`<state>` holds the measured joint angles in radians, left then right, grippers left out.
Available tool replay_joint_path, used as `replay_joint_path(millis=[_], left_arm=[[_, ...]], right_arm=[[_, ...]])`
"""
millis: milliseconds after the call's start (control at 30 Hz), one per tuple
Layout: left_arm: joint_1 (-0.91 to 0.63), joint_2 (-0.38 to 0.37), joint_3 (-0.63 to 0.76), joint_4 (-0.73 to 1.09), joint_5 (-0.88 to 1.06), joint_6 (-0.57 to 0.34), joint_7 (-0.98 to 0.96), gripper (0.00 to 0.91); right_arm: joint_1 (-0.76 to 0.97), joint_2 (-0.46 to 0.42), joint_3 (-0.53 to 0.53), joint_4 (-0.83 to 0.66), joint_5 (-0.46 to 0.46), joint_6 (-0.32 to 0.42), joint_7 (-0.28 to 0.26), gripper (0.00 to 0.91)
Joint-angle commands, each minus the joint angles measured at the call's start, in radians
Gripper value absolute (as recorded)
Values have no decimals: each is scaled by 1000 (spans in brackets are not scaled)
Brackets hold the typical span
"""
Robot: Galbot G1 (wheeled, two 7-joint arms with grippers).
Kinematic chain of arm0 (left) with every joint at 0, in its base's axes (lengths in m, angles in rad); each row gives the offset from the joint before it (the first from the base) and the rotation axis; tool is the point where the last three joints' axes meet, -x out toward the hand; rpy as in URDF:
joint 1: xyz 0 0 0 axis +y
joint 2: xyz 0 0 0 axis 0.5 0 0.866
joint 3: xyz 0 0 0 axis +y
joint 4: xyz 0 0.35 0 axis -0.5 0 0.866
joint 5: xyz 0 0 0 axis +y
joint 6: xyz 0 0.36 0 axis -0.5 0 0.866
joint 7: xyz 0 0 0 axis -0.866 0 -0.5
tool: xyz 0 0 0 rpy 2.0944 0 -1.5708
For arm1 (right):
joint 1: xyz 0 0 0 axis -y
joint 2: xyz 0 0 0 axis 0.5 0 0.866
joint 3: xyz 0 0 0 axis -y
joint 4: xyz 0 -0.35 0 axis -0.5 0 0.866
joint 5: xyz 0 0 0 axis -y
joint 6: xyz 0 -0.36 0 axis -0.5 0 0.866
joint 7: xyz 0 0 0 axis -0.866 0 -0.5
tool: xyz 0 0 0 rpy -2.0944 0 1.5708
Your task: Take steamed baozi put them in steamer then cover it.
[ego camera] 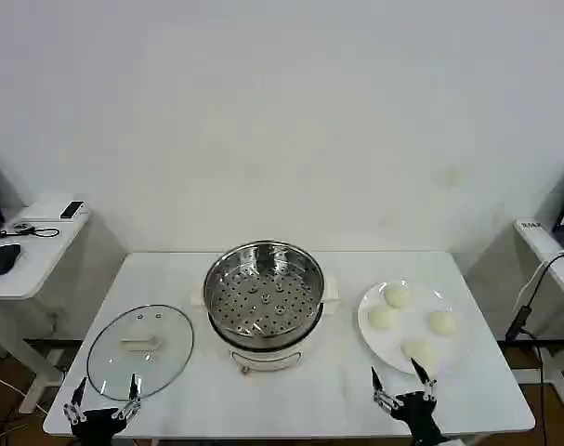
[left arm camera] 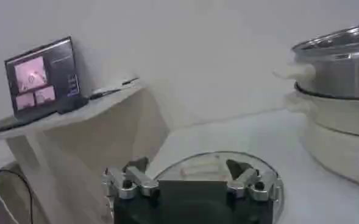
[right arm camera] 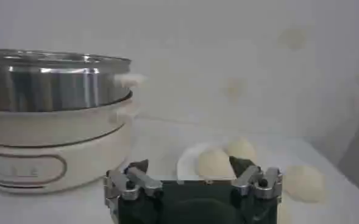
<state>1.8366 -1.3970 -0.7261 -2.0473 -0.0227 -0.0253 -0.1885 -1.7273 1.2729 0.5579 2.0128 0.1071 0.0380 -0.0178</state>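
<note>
At the centre of the white rectangular counter [ego camera: 291,395] you have the round shiny stainless-steel steamer [ego camera: 265,295], its perforated tray bare and its pot sitting on a white base with small side handles. From the steamer, at three o'clock, a flat white round plate [ego camera: 373,336] lies on the counter, well apart from the pot. On that plate rest the four small smooth creamy-white steamed baozi [ego camera: 396,295]: one at the plate's twelve o'clock, one at nine, one at three and one at six, each apart from the others.

At the steamer's eight o'clock you see the oval clear glass lid [ego camera: 139,351] lying flat on the counter, its pale handle on top, close to the pot but not touching it.

Your left pincer [ego camera: 103,402] hovers at the counter's near edge, just at the lid's six o'clock, with its two fingers spread wide and nothing between them; the left wrist view shows the left pincer [left arm camera: 190,181] with the lid's rim just beyond its tips.

Your right pincer [ego camera: 404,386] hangs at the near edge too, at the plate's six o'clock, just beside the nearest bun, fingers parted and grasping nothing. In the right wrist view the right pincer [right arm camera: 191,178] is released, with the buns lying beyond it and the steamer's wall off to one side.
</note>
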Motion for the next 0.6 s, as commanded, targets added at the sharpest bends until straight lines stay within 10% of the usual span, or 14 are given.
replay_joint_path(millis=[33,267,600], left_arm=[[1,12,-4,-100,41,131,8,907],[-12,20,-47,-113,138,127,119,907],[-19,10,-79,-124,175,88,108,907]], right_arm=[[104,-95,34,16,-93,-131,-10,907],[326,-329,76,-57,-227,-337,-135,907],[743,-626,-72,-335,-423,-385,-624,907]])
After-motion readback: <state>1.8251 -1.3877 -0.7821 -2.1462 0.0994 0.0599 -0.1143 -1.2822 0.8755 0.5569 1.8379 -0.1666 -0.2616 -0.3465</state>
